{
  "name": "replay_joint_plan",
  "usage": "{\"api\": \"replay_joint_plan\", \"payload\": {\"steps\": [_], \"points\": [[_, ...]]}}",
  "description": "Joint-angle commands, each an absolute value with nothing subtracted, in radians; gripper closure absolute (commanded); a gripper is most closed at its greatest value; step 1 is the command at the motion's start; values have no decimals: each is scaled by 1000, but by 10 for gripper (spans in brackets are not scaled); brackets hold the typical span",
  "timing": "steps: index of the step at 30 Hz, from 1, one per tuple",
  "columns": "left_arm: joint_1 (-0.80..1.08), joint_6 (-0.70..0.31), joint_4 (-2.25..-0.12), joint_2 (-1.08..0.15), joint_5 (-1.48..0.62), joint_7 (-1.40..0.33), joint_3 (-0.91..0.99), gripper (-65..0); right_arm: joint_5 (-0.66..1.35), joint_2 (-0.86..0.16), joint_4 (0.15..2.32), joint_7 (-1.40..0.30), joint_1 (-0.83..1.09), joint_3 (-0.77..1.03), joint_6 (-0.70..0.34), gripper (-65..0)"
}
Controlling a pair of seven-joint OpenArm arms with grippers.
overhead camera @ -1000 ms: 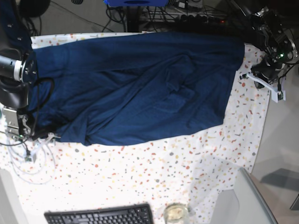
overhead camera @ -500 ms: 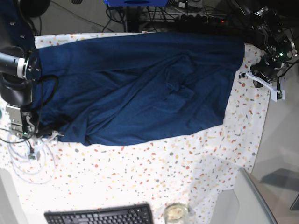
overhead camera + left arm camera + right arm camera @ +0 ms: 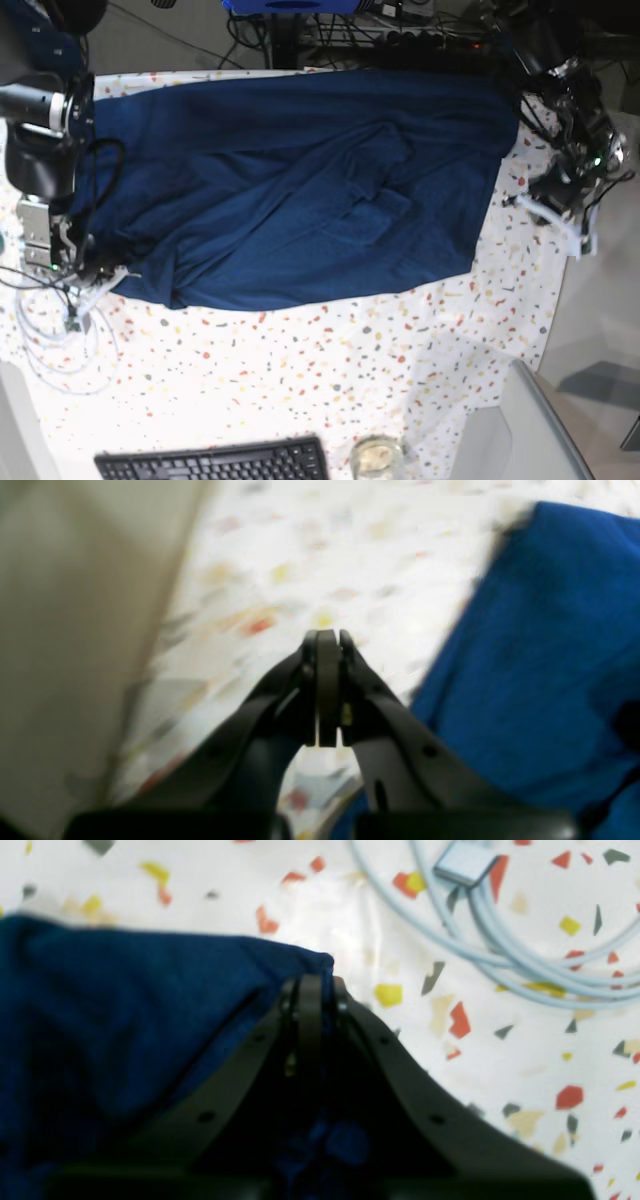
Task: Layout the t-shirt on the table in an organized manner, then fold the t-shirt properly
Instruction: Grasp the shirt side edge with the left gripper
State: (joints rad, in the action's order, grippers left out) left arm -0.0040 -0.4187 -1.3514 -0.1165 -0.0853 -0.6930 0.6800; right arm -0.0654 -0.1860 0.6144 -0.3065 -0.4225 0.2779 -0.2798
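Note:
The navy t-shirt (image 3: 300, 190) lies spread over the far half of the speckled table (image 3: 300, 370), with creases across its middle. My right gripper (image 3: 310, 982) is shut on a corner of the t-shirt (image 3: 150, 990), low against the cloth; in the base view the right gripper (image 3: 92, 275) sits at the shirt's near left corner. My left gripper (image 3: 327, 635) is shut with nothing in it, hovering over bare table beside the t-shirt's edge (image 3: 540, 655). Seen from the base camera, the left gripper (image 3: 545, 205) is just off the shirt's right side.
Pale cables (image 3: 500, 955) lie right of the held corner, seen also as loops of cable (image 3: 60, 335) at the table's left edge. A black keyboard (image 3: 215, 462) and a small glass jar (image 3: 377, 457) sit at the front edge. A grey panel (image 3: 520, 430) stands front right.
My right gripper has gone from open to shut on the shirt's corner. The left arm has shifted nearer along the table's right side, staying shut.

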Motion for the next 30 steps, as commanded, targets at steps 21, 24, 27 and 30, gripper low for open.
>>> {"api": "replay_joint_plan", "payload": {"steps": [21,24,27,30], "points": [[-361,-423,-828,-119,-105,-664,578,-387,-64,-174,792,-383,-377,274,-289,0],[-351,-423,-809,-111,-105,-664,579,-298,-64,-174,792,-383,-375,274,-289,0],[-334,-423,-780,-111,-102,-602,575,-77,-64,-174,794,-383,-375,274,-289,0],[-300,-423,-799,-102,-99,-544,573,0,-64,-176,794,-383,-374,274,-289,0]]}}
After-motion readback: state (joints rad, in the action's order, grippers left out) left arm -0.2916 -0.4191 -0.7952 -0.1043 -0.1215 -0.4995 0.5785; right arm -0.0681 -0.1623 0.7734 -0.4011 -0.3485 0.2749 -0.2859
